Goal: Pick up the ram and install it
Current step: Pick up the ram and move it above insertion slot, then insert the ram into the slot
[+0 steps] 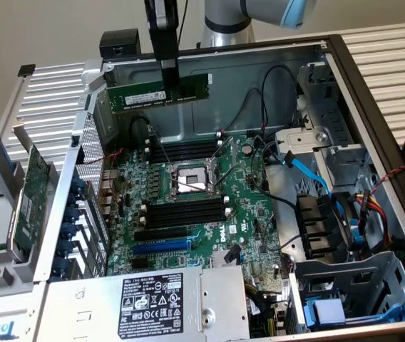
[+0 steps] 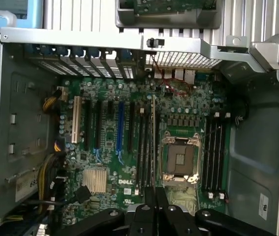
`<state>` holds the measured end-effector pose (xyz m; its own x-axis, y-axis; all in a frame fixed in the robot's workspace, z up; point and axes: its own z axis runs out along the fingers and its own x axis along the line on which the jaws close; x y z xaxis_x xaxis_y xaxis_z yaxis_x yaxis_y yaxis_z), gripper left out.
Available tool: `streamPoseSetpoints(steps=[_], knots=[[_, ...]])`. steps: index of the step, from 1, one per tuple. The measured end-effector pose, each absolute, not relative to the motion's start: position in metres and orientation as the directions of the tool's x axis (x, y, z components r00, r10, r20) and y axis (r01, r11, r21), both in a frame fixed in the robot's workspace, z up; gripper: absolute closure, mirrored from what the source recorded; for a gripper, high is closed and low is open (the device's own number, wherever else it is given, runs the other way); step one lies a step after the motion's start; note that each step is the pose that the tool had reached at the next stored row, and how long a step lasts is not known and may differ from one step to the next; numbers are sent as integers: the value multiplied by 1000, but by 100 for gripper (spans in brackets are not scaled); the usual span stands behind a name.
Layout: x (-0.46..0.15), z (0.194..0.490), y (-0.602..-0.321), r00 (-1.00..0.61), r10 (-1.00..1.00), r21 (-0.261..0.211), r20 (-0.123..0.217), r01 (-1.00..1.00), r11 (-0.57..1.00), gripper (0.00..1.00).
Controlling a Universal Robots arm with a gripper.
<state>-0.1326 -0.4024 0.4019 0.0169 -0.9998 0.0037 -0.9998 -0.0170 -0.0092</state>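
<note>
The claw [image 1: 168, 87] is clamped on the upper edge of the ram [image 1: 135, 95], holding it level and on edge in the air above the motherboard [image 1: 188, 214]. The stick seems to hang over the motherboard's rear side, touching nothing.

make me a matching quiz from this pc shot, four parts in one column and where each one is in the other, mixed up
Things:
1. ram
2. cpu socket
3. expansion card
4. blue cable

Places:
A. outside the case, at the exterior view's left
B. held in the gripper, raised above the motherboard
C. between the two banks of memory slots
D. beside the motherboard, at the exterior view's right

Pairs: 1-B, 2-C, 3-A, 4-D
</note>
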Motion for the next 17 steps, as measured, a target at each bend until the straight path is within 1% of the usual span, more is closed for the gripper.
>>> streamPoseSetpoints(steps=[17], knots=[[-123, 393, -401, 0, -1000, -9, 3, -1000, 0, 88]])
